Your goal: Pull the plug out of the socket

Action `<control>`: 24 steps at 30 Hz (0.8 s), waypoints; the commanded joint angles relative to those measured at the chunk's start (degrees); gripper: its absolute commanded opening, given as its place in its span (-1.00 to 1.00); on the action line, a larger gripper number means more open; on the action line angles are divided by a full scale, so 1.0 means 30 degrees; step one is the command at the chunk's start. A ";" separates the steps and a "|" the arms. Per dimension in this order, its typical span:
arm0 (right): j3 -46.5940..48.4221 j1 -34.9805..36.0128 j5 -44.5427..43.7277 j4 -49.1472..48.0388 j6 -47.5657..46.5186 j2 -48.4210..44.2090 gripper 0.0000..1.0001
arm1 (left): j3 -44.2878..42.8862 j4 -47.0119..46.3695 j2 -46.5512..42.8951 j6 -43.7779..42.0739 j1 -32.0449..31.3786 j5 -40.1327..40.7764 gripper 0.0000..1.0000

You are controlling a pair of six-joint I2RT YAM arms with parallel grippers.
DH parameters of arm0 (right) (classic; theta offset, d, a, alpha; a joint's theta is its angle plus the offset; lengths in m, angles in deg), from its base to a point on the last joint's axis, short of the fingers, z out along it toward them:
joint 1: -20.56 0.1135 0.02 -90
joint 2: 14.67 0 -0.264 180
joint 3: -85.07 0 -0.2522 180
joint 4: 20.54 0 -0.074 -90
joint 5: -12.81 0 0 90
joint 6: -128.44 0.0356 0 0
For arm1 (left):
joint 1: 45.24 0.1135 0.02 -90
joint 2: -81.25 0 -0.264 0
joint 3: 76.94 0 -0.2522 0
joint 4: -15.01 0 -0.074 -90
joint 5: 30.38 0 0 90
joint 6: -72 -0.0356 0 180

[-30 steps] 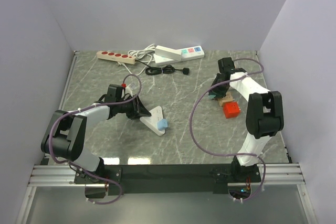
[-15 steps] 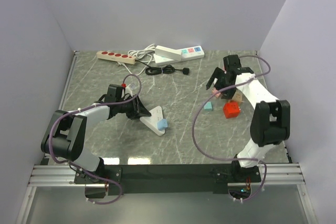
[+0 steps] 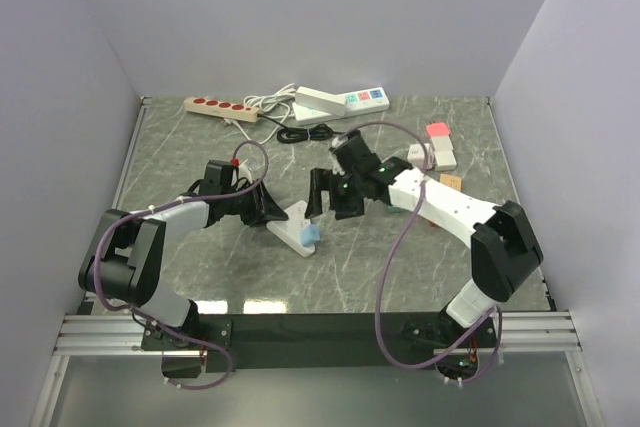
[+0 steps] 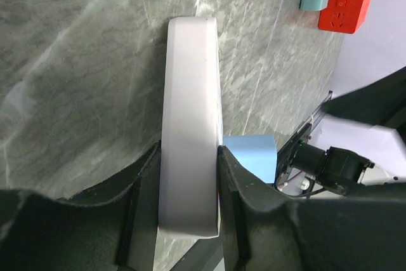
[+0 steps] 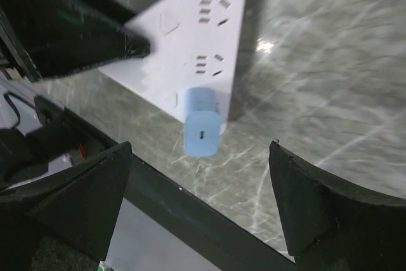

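**Centre on the blue plug before closing**

On the marble table (image 3: 420, 277), the white power strip (image 4: 190, 125) sits clamped in the left gripper (image 3: 272, 209). The right gripper (image 5: 202, 176) hovers with its fingers wide apart near the light-blue plug (image 5: 202, 122), which is seated in the strip's end — centre it between the fingers, close, then pull straight out.

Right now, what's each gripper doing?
Left gripper: closed on the white power strip.
Right gripper: open, holding nothing, near the blue plug.

A lab test cell: bare pale walls (image 3: 300, 17), marbled tabletop (image 3: 350, 272), robot arms (image 3: 445, 205) bolted to an aluminium rail (image 3: 100, 332).
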 commanded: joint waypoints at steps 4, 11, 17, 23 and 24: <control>-0.0541 0.1636 0.0224 -0.2113 0.0656 0.1305 0.89 | -0.0036 -0.0948 -0.0054 0.0492 0.0072 0.0367 -0.99; -0.0804 0.2195 0.0575 -0.2905 0.0862 0.2770 0.58 | 0.0169 -0.0977 -0.0347 0.0551 0.0072 0.0456 -0.99; -0.0571 0.2195 0.2127 -0.3726 0.0979 0.3767 -0.25 | 0.0257 -0.0890 -0.0465 0.0521 0.0072 0.0514 -0.99; 0.0130 0.1816 0.2715 -0.2528 0.0160 0.3857 -1.00 | 0.0403 -0.0686 -0.0612 0.0318 0.0072 0.0719 -0.99; 0.0220 0.1553 0.2918 -0.2323 -0.0044 0.3711 -1.00 | 0.0491 -0.0626 -0.0611 0.0258 0.0072 0.0864 -0.99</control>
